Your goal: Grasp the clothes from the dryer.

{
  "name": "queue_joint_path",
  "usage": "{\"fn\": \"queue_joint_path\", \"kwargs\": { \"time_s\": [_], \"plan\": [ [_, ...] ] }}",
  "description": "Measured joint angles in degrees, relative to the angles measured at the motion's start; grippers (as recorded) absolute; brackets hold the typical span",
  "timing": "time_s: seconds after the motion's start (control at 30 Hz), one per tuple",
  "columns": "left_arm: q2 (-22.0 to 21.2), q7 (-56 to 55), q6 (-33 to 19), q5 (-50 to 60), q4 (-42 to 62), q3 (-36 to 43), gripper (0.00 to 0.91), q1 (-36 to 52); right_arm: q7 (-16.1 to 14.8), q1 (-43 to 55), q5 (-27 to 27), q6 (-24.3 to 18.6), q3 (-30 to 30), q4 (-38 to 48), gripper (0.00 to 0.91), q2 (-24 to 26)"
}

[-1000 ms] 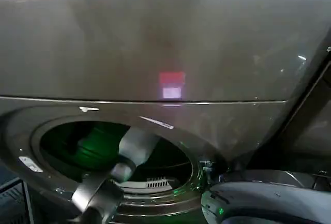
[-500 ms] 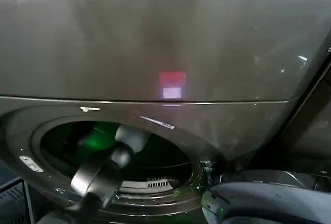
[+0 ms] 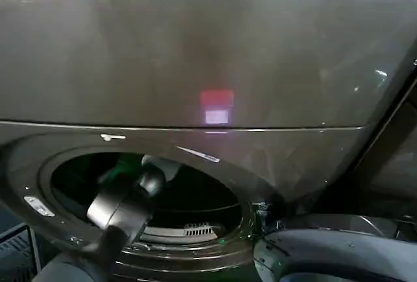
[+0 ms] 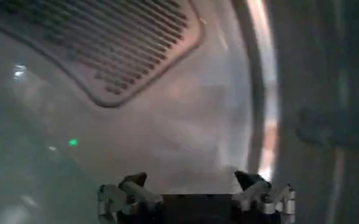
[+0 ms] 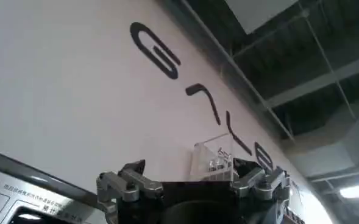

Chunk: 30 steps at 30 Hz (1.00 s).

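In the head view, the left arm (image 3: 120, 210) is reaching up from the lower edge and passing through the round porthole (image 3: 146, 200) of the dryer (image 3: 208, 60), with its far end sitting inside the dark drum. To the right, the pale grey round door of the dryer (image 3: 332, 256) is standing open.

In the left wrist view, the left gripper (image 4: 194, 182) is hovering inside the drum with its fingers (image 4: 133, 182) spread wide apart and nothing lying between them. Beyond the tips, the smooth pale drum wall (image 4: 185, 122) is curving away, and a perforated vent panel (image 4: 118, 49) is sitting farther in on the back wall. A small green light (image 4: 73, 142) is glowing on the wall. The clothes cannot be made out anywhere in the drum.

The right gripper (image 5: 194, 179) is pointing upward away from the machine, fingers (image 5: 130, 176) spread open and empty, facing a white wall with dark lettering (image 5: 197, 91) and the ceiling (image 5: 301, 55) beyond.
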<state>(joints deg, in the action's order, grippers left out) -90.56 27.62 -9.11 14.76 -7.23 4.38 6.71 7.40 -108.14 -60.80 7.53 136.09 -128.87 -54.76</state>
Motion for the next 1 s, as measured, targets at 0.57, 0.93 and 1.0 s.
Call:
{"fn": "queue_joint_path", "kwargs": {
  "time_s": [0.57,0.93,1.0],
  "plan": [
    [2.7,11.5,-4.3,8.6,4.3,2.8,0.0,-0.3,0.0,0.1,-0.2,0.0,-0.1,-0.4,0.907,0.3],
    [2.9,14.0,-5.7,8.8,4.8,2.9,0.0,0.1,0.1,-0.1,-0.6,0.0,0.2,-0.3,0.907,0.5],
    [2.7,14.2,-5.8,8.8,5.0,3.0,0.0,0.2,0.1,-0.2,-0.7,0.0,0.3,-0.2,0.907,0.5]
  ]
}}
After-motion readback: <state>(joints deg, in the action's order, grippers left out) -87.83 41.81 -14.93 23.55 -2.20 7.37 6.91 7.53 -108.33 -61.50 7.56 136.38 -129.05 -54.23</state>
